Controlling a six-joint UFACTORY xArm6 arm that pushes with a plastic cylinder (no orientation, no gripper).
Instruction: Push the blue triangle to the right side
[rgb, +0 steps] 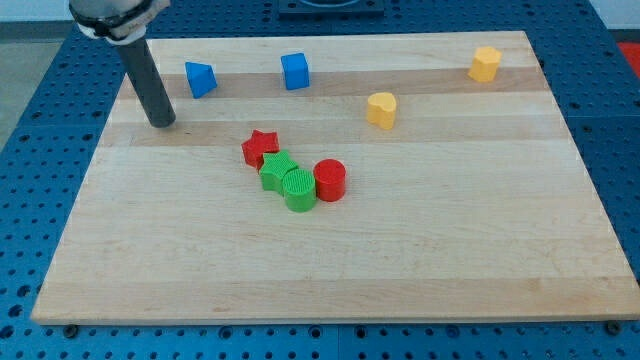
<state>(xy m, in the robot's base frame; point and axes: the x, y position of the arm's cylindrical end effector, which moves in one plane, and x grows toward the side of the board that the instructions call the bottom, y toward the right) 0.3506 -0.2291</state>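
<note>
The blue triangle (200, 78) is a small smooth wedge, far back on the left of the pale wooden bench (330, 270). My tip (162, 124) sits just left of it and a bit nearer. I have no jaws, only a dark round rod.

Rod tip (162, 124) on wooden board (330, 270), upper left | blue triangle (200, 79) just right, slightly higher | blue cube (295, 71) further right
</note>
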